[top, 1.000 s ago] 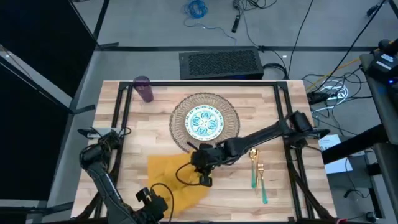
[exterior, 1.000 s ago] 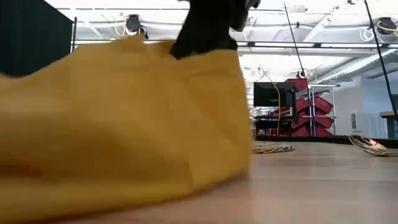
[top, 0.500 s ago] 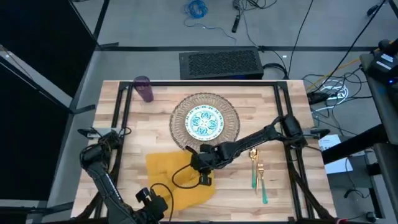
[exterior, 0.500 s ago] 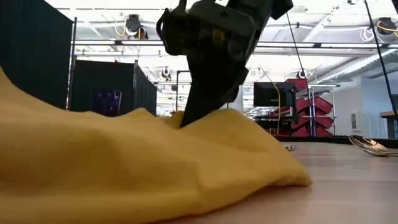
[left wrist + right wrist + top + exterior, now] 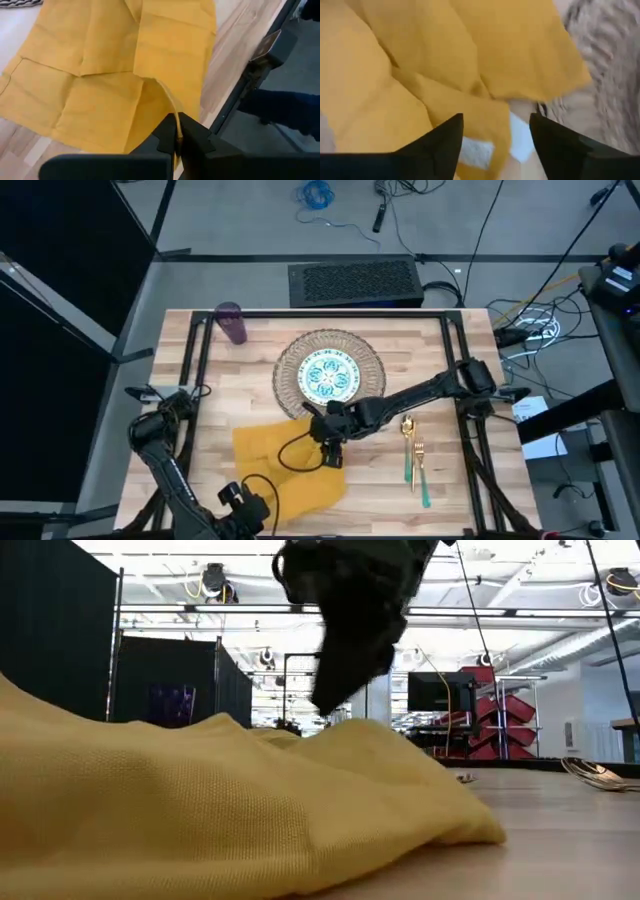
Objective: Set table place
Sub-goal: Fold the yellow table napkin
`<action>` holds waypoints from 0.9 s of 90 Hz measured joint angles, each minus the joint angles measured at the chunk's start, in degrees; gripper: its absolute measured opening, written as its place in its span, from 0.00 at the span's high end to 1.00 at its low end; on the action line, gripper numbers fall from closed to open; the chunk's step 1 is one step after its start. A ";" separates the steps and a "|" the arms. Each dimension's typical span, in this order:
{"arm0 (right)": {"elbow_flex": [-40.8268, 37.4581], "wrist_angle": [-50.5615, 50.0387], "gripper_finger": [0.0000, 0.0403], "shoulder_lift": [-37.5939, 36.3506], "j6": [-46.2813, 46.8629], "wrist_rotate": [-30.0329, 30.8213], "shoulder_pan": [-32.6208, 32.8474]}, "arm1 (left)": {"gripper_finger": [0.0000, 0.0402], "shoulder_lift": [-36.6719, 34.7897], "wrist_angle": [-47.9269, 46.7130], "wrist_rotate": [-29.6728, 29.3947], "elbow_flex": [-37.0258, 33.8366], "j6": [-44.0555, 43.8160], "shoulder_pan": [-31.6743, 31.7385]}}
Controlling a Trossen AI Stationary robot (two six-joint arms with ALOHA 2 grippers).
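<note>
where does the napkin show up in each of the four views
High view: napkin lies near the table's front edge, left of centre, just below the mat.
Low view: napkin fills the foreground from the left edge.
Left wrist view: napkin covers the upper left, an edge pinched in the left gripper.
Right wrist view: napkin fills most of the picture, beyond the open right gripper.
Shared landmark: the mat, beside the napkin.

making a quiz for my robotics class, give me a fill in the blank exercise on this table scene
1. The left claw is shut on a corner of the ____.
2. The right claw hangs open over the napkin, beside the woven ____.
3. The patterned plate sits on the ____.
4. The fork and spoon lie on the ____ arm's side of the table.

Missing words: napkin; mat; mat; right
</note>
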 joint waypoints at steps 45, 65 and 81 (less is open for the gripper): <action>-0.02 -2.79 0.51 0.65 -0.43 -2.06 5.77 | 1.00 0.00 0.15 -0.11 0.00 -0.45 -0.20; -0.02 -3.57 0.51 0.65 -2.46 -2.85 6.87 | 1.00 0.00 0.12 -0.09 0.00 -0.60 -0.20; -0.02 -3.65 0.51 0.65 -2.82 -3.33 6.90 | 1.00 0.00 0.11 -0.07 0.00 -1.00 -0.20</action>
